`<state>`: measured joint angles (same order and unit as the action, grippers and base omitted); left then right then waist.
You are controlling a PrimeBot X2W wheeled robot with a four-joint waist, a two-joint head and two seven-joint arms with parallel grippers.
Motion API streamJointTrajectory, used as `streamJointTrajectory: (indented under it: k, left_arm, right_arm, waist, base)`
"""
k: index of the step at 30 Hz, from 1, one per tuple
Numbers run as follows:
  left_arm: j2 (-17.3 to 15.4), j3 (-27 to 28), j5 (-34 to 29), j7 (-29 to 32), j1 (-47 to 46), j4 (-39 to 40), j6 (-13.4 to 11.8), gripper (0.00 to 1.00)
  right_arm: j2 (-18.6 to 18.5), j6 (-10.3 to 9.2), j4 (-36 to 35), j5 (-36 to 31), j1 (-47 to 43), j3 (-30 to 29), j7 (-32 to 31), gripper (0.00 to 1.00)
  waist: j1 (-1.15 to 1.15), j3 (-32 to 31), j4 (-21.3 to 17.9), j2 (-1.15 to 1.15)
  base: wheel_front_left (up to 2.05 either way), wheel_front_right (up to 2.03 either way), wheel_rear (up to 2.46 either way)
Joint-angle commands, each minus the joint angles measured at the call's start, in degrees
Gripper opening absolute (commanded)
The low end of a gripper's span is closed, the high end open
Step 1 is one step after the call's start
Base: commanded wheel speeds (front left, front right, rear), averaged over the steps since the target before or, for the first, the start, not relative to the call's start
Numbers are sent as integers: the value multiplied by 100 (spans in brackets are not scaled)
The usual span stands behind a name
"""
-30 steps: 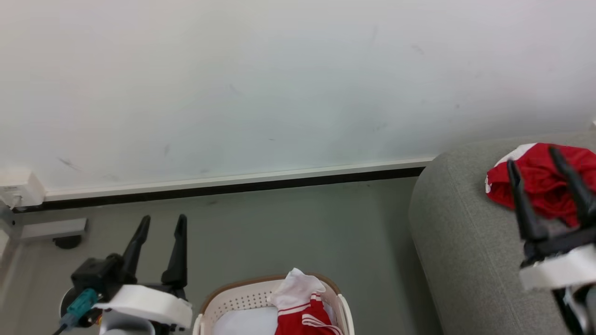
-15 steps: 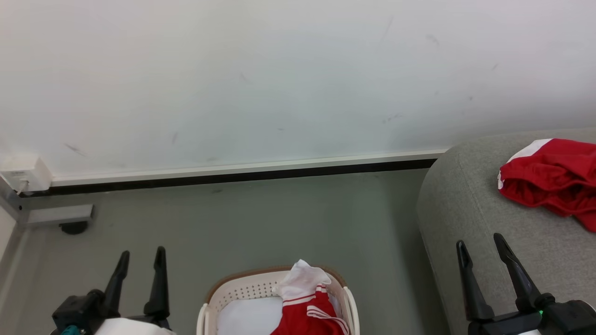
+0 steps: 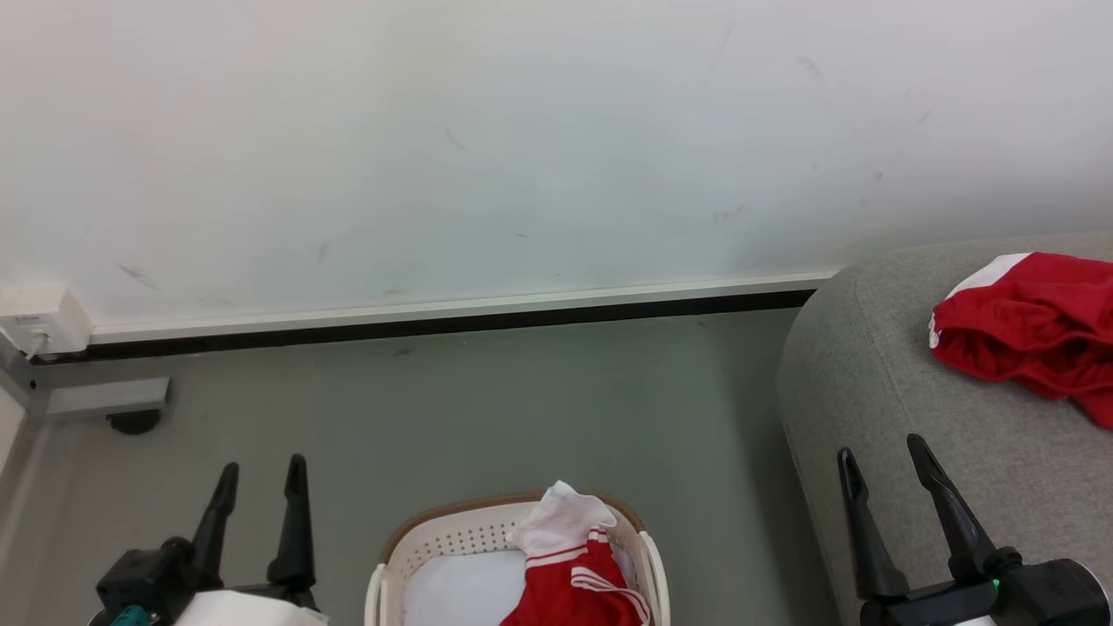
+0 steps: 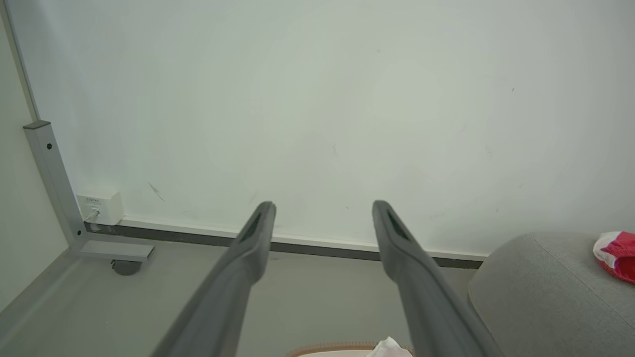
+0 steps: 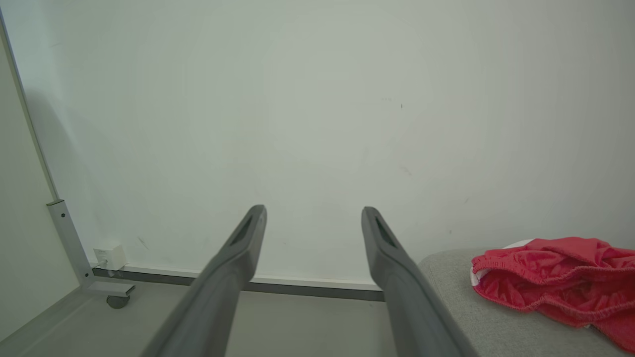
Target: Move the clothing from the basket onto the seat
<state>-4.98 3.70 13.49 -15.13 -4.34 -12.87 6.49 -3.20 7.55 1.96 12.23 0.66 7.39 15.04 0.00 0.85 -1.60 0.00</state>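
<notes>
One red garment [image 3: 578, 587] sits in the right half of the basket [image 3: 443, 543], with a white cuff bunched on top. The head view's bottom edge cuts off its lower part. A pale flat pad [image 3: 452, 596] lies beside it inside the basket, also cut off.

A second red garment [image 3: 1030, 335] lies crumpled on the seat [image 3: 869, 391], white trim at its left end, its right side lost past the frame edge.

The basket stands on the grey floor [image 3: 522, 409] left of the seat's rounded end, a strip of floor between them.

My left gripper [image 3: 261, 465] hangs over the floor left of the basket, fingers spread, nothing between them. My right gripper [image 3: 880, 449] is over the seat's front, apart from the second garment, fingers spread, empty. Both wrists are cut off at the bottom.

My left wrist view catches just a sliver of basket rim and white cloth.

A white wall [image 3: 556, 130] stands behind. At far left are a white socket box [image 3: 35, 317] and a caster [image 3: 130, 423], half hidden under a grey bar.
</notes>
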Motion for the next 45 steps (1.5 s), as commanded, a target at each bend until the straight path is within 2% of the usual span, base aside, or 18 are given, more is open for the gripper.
streamJointTrajectory:
  k: [1,12,19,29,38,42,45]
  left_arm:
    - [10,58,-122,-3,26,-41,27,100]
    - [102,86,-200,-3,-45,-84,89,100]
    - [51,-120,-220,-3,-276,-158,104,100]
    - [-590,-919,90,-3,-1050,-748,105,100]
    - [-1340,-2314,551,113,-2058,-2104,94,100]
    - [-1520,-2803,793,195,-2451,-2634,94,100]
    - [-1597,-3166,1008,512,-2684,-3097,94,100]
  right_arm:
    - [16,-13,24,-47,-5,13,20,100]
    - [28,-13,65,-82,38,65,19,100]
    - [28,-13,71,-176,237,-37,19,100]
    - [29,-13,-181,-199,717,-205,19,100]
    - [32,-13,-494,45,1110,-366,12,100]
    - [32,-14,-605,173,1224,-378,12,100]
    - [31,-14,-690,270,1301,-390,11,100]
  waist:
    - [0,4,-8,0]
    - [0,94,-67,0]
    - [0,492,-278,0]
    - [0,1634,-838,0]
    - [0,2589,-1358,0]
    - [0,2921,-1529,0]
    - [0,3150,-1655,0]
  base:
    - [0,0,0]
    - [0,0,0]
    - [0,0,0]
    - [0,0,0]
    - [0,0,0]
    - [0,0,0]
    - [0,0,0]
